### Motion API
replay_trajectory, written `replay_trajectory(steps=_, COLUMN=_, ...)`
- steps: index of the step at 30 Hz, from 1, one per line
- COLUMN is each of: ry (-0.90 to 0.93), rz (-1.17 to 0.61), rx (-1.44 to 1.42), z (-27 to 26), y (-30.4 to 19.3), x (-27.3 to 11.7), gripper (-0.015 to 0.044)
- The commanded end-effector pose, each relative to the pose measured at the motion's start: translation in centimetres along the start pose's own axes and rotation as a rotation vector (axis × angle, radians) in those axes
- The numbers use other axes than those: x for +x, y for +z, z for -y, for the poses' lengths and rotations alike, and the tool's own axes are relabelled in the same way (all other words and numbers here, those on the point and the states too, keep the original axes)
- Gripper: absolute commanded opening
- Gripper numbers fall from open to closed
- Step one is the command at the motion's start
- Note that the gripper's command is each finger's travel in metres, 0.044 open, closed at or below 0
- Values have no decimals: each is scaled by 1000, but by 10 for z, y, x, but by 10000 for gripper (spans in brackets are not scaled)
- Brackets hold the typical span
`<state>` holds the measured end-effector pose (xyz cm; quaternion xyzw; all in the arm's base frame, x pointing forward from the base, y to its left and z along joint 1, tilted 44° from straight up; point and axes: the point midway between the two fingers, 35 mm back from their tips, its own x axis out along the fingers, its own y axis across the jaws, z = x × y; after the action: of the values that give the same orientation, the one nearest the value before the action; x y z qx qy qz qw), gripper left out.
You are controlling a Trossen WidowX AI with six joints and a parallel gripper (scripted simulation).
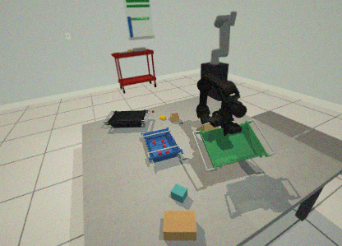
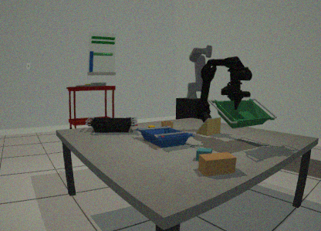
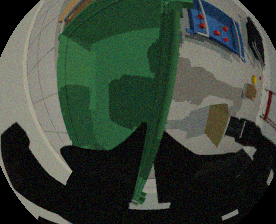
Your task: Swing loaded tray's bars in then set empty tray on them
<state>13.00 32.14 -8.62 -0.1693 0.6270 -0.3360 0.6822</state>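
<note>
Where raised, green tray (image 1: 234,147) (image 2: 244,114) (image 3: 121,45) tableside.

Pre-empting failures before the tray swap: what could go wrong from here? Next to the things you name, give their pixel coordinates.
The green tray (image 1: 236,147) (image 2: 247,113) (image 3: 116,55) hangs tilted from one wall in the gripper (image 1: 233,131) (image 2: 237,106) (image 3: 147,125), so it may swivel and land unlevel. The blue tray's bars (image 1: 159,150) look narrowly spaced; a slightly off placement could miss one or jostle the red blocks (image 1: 164,146) (image 3: 217,33).

The green tray (image 1: 236,147) (image 2: 243,115) (image 3: 101,55) looks like smooth, slightly translucent plastic; the blue tray (image 1: 161,147) (image 2: 166,138) (image 3: 216,25) also looks plastic. The desk (image 1: 123,187) (image 2: 146,175) looks matt grey. The orange block (image 1: 179,225) (image 2: 217,164) seems smooth and matt.
</note>
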Motion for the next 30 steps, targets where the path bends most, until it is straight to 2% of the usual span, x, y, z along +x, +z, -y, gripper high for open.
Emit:
replay_trajectory(steps=1, ry=41, rz=7, rx=68, z=6, y=17, x=-15, gripper=0)
replay_trajectory(steps=30, ry=68, rz=5, rx=549, z=71, y=133, x=-26, gripper=0)
